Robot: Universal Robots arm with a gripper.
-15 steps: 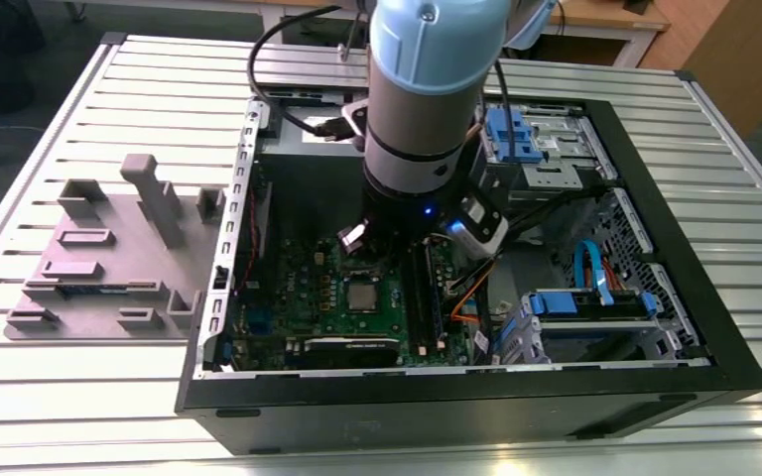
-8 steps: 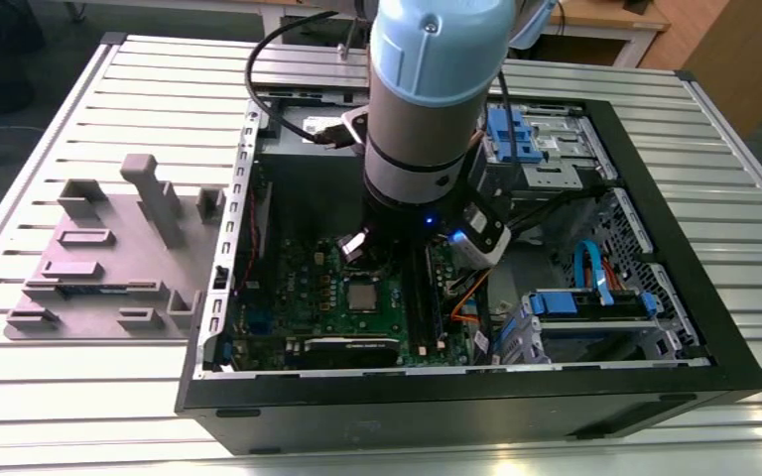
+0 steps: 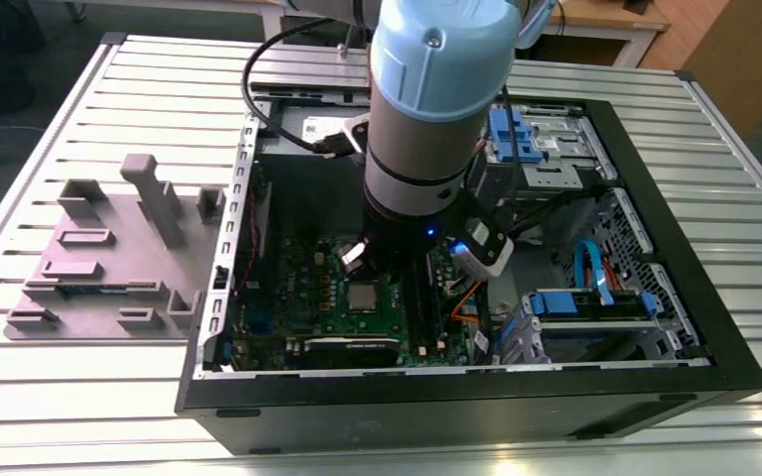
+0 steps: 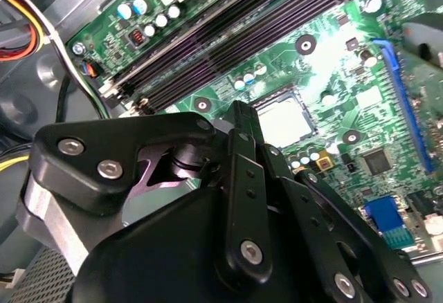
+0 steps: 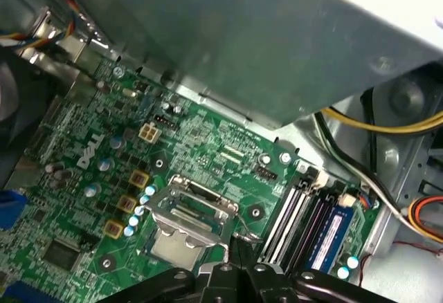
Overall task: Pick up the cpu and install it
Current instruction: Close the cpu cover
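The cpu (image 5: 181,246) lies in its socket on the green motherboard (image 5: 76,199), pale top up, with the hinged socket frame (image 5: 188,206) tilted open over one edge of it. The gripper (image 5: 237,242) hangs just beside the socket, on the side toward the memory slots (image 5: 294,216). Its fingers look pressed together with nothing between them, though the linkage hides part of them, so I hold that loosely. As I judge it, the work is at the seating stage. Doing it well means the chip sits flat and square in the socket with no sideways shove, since the contacts beneath would bend easily, and the fingertips keep off the raised frame and the slots. In the exterior view the arm (image 3: 432,99) drops steeply into the open computer case (image 3: 679,258), wrist near upright, gripper pointing down at the board
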